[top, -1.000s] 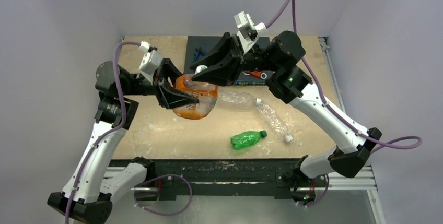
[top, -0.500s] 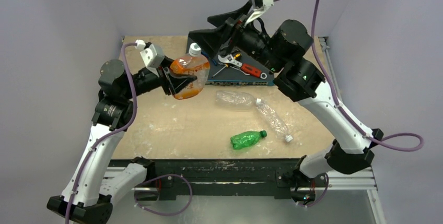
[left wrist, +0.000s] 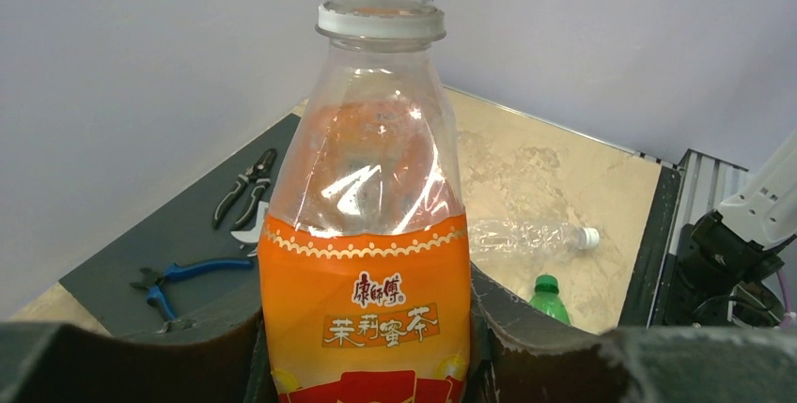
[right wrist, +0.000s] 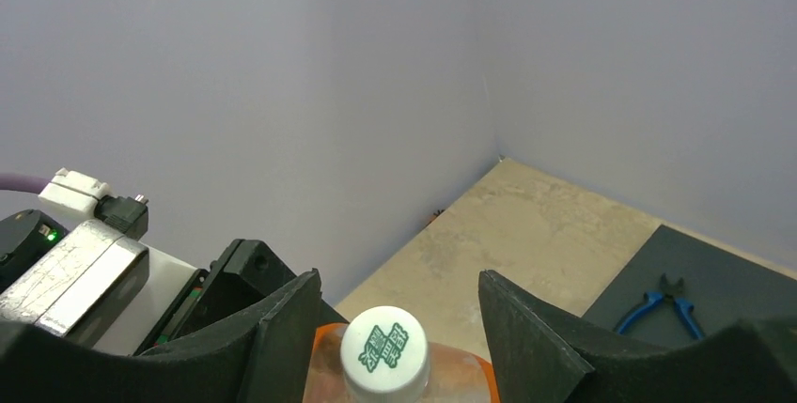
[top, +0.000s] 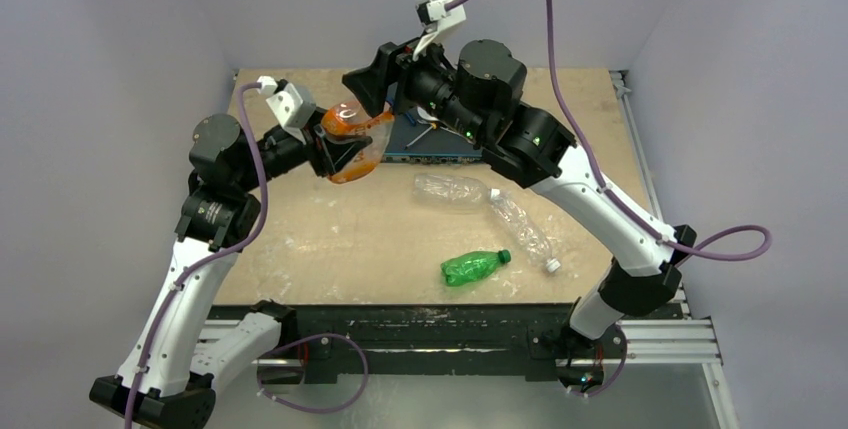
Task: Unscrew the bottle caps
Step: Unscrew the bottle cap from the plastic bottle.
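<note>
At the far left of the tabletop (top: 330, 239): the orange-label bottle (left wrist: 367, 262) is held upright and clear of the surface, neck up, so that its cap faces the second arm.
Left end effector (left wrist: 362, 337): clamped on the labelled lower body of the bottle. Its purpose, as judged, is to keep the body from turning while the cap is twisted.
Right end effector (right wrist: 395, 304): poised over the neck with its jaws parted and one finger (right wrist: 282, 328) on each side of the white cap (right wrist: 383, 348). A gap shows at both sides, so nothing is gripped.
Cap status: seated on the neck above its collar ring. It is round and ribbed around the rim, with a green printed mark on the top face.
Bottle material: thin clear plastic with glossy highlights and a sloped shoulder. An orange wrap label with printed characters covers the lower body.
Remaining bottles: one clear crinkled bottle (top: 452, 189), a second clear crinkled bottle (top: 522, 229) and a green bottle (top: 470, 267) lie on their sides mid-tabletop. All three are capped and well apart from both end effectors.
Tabletop surface: pale board, scuffed and whitish in patches.
Dark mat (left wrist: 188, 243): flat and matte, at the far edge. It carries blue-handled pliers (right wrist: 653, 307) and black-handled pliers (left wrist: 242, 187) — neither is part of the task.
Next move, as judged: the parted jaws must close squarely on the cap rim before any rotation — a small, ribbed cap is likely to slip if gripped off centre.
</note>
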{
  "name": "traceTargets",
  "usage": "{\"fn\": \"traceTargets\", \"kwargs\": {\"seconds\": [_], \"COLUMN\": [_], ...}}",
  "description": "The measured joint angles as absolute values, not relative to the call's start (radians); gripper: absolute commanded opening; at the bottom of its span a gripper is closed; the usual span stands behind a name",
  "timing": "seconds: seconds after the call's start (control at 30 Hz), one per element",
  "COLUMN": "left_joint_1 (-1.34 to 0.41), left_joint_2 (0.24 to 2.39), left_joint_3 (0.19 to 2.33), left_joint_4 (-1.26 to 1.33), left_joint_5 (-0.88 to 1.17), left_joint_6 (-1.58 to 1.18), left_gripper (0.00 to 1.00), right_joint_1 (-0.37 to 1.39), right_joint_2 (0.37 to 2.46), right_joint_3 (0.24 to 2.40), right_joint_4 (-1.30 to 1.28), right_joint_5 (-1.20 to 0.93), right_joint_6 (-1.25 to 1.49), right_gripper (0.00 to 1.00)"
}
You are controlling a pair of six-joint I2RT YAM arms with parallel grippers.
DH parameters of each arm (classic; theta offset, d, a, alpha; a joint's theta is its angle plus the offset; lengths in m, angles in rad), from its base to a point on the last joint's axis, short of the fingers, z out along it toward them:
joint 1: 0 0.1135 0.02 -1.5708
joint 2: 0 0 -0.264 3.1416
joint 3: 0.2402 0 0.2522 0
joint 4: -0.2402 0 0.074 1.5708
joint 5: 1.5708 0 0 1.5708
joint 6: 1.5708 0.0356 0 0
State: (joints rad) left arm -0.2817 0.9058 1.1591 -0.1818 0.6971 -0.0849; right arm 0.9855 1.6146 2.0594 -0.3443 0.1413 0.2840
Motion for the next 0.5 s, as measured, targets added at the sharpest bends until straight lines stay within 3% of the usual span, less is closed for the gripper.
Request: {"fn": "traceTargets", "kwargs": {"seconds": [0.5], "left_joint_1": [-0.282], "left_joint_2": [0.899], "left_joint_3": [1.159], "left_joint_4": [-0.182], "left_joint_5": [0.670], "left_joint_6": [-0.084], "left_gripper": [0.00], "right_joint_1": [0.986], "right_joint_2": [1.615], "right_joint_3": [2.059], "right_joint_4": [-0.344], "right_joint_5": [0.137], "right_joint_6": [0.301], "right_gripper": [0.43]}}
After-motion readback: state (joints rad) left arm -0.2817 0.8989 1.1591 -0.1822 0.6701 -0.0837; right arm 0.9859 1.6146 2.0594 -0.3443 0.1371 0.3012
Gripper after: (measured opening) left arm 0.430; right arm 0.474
